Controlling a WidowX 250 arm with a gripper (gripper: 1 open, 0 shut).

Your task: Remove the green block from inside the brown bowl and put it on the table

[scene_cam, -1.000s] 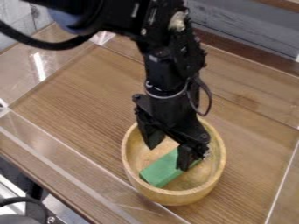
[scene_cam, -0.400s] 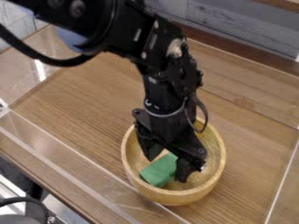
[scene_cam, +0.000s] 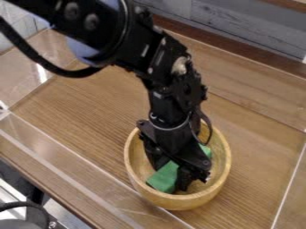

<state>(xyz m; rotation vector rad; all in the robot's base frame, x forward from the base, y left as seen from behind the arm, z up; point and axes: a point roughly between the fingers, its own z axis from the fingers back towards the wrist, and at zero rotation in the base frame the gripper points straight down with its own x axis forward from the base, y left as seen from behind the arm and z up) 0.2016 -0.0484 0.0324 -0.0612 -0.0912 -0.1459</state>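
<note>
Reaching: the gripper (scene_cam: 180, 170) is pointed straight down into the brown bowl (scene_cam: 213, 191), its black fingers set either side of the green block (scene_cam: 166, 176)
Tool state: the jaws are drawn in narrow around the block; a firm hold cannot be confirmed, since the contact faces are hidden by the fingers
Block position: the green block is inside the bowl, lying on the bottom toward the near-left side, partly covered by the fingers
Bowl position: the bowl is set on the table (scene_cam: 84, 103), near its front edge and close to the clear wall
Step judged: the grasp is judged to be at hand; the lift and the placing on the table are not yet done
Risk, slip: the block could be pinched off-centre and tipped or dropped back if it is raised quickly
Risk, bowl: the bowl could be dragged or lifted along if a finger is wedged against its inner wall
Risk, placement: little free table is left in front of the bowl, so a release there could send the block against the clear wall
</note>
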